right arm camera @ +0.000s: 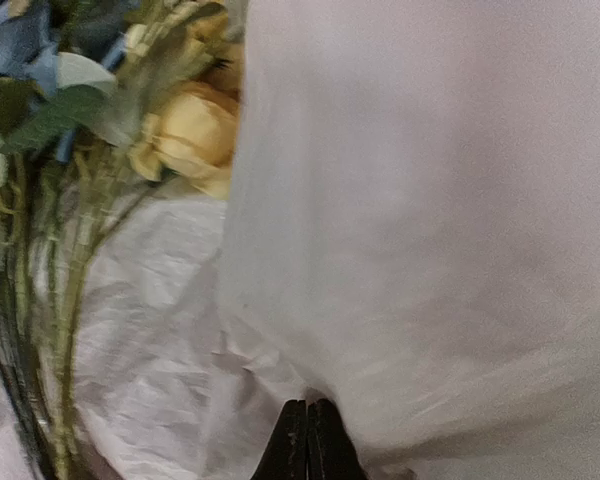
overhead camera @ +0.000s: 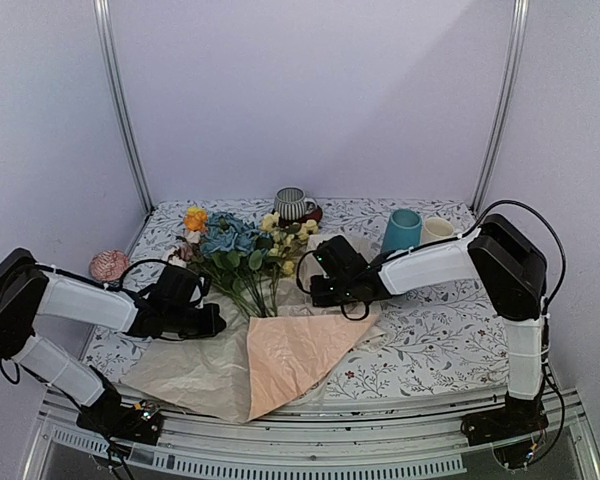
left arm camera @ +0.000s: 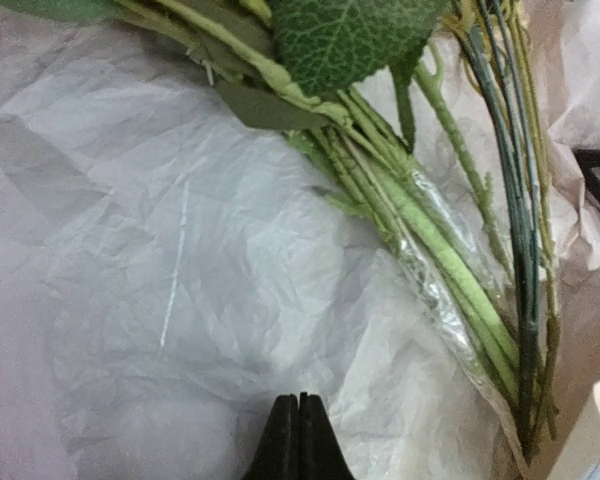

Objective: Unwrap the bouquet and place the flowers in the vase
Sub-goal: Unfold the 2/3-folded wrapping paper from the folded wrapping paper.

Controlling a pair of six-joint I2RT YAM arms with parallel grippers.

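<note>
The flower stems [left arm camera: 450, 270] lay just right of the closed, empty left claw [left arm camera: 300, 402], running away from it. The right claw [right arm camera: 307, 404] was pinched shut on wrapping paper [right arm camera: 430, 250].

flowers [right arm camera: 185, 135] blurred in right wrist view; left wrist view crops their blooms

A desk [overhead camera: 435, 345] under a floral-patterned cloth carries a striped grey cup [overhead camera: 294, 203] at the far middle and a cream mug [overhead camera: 439, 229] far right. A pink crinkled ball [overhead camera: 109, 265] sits at its left edge.
</note>
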